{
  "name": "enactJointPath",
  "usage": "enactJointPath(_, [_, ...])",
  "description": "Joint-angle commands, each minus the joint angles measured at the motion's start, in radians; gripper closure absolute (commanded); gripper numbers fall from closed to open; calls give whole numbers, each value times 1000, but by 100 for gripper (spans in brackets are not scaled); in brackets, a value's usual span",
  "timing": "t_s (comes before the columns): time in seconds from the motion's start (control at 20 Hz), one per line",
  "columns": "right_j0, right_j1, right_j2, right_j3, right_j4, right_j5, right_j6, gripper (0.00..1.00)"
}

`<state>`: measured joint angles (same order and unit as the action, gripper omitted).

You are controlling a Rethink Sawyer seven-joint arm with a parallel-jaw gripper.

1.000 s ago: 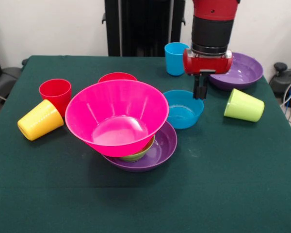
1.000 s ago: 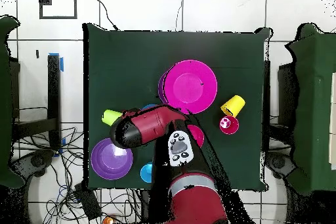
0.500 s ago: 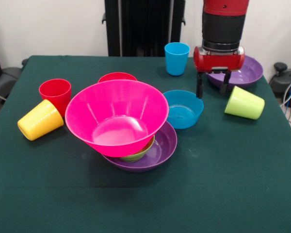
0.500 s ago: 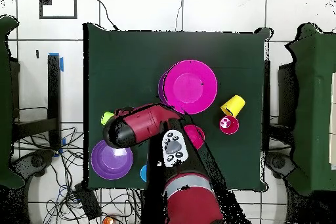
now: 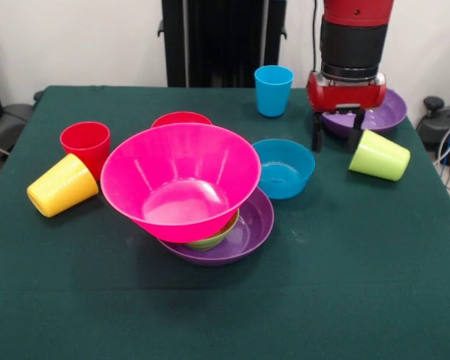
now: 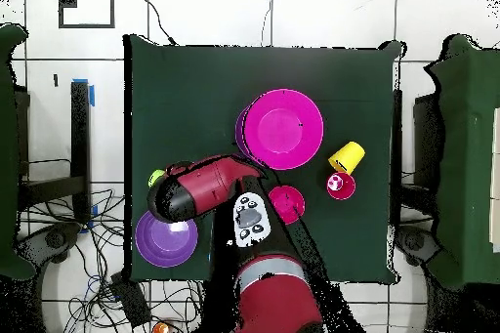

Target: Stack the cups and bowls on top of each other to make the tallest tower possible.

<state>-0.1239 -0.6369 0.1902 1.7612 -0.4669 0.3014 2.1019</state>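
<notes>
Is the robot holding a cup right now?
No, nothing is held. The gripper hangs open beside the tipped-over green cup, its fingers empty.

Four cups (image 5: 274, 90), six bowls (image 5: 180, 180)

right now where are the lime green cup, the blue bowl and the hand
lime green cup (image 5: 380, 156), front view, on its side wall as it lies tipped over
blue bowl (image 5: 283, 169), front view, on its inner floor
hand (image 5: 337, 139), front view, midway between its two open fingertips
</notes>
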Motion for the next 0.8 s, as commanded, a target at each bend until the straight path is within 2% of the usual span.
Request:
enactJointPath(0.05, [45,112,28,0,-28,100,-8,0])
enactJointPath(0.2, [85,175,-25,-34,-45,85,23,0])
enactJointPath(0.4, [115,229,-75,-76,-34,73,53,0])
enactJointPath(0.6, [147,238,-129,-87,11,95,99,0])
enactJointPath(0.8, [176,188,-184,-70,20,149,94,0])
